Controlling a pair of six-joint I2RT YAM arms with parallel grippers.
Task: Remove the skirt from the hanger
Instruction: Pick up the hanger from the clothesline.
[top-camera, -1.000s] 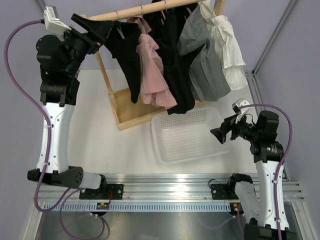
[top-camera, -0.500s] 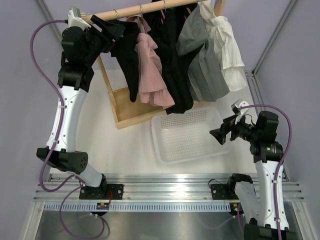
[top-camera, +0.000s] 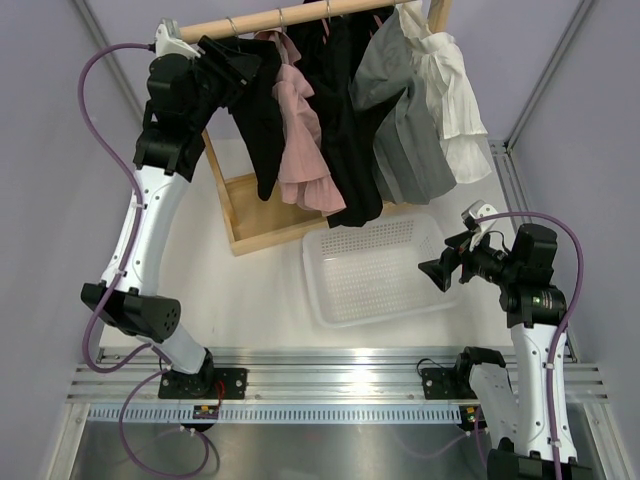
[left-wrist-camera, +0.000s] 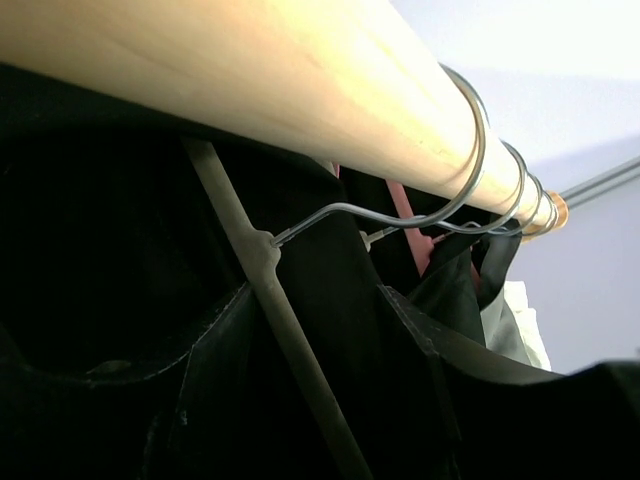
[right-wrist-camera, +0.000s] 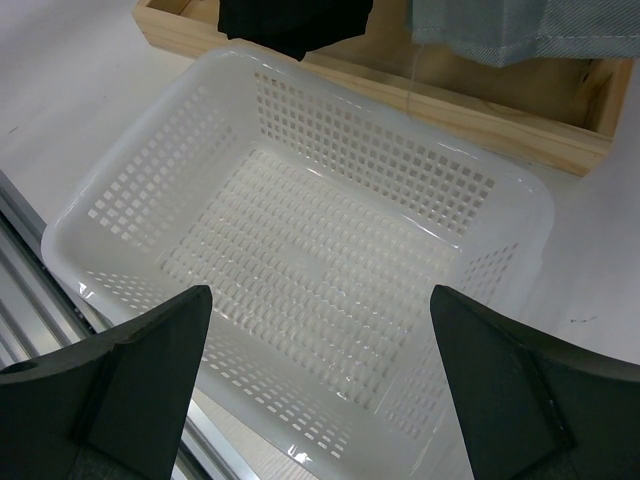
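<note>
Left tool (top-camera: 238, 62) at black garment (top-camera: 263, 130) on rail (top-camera: 205, 29), right tool (top-camera: 433, 271) beside basket (top-camera: 325, 300)

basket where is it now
Top view: the basket sits right of centre, just in front of the rack base, with the right tool at its right edge.

Seen from above, the left arm (top-camera: 135, 235) is stretched long: base at 7 o'clock, elbow just above it, and the white link climbing to a wrist at 11 o'clock. The left gripper (top-camera: 232, 60) points toward 3 o'clock. In the wrist view its dark fingers (left-wrist-camera: 120, 410) stand partly apart, with a clear gap between them. The right arm (top-camera: 535, 360) rises from 5 o'clock and folds compactly. The right gripper (top-camera: 440, 272) sits near 3 o'clock, pointing toward 9 o'clock and tilted downward, with its jaws spread wide and empty.
</note>
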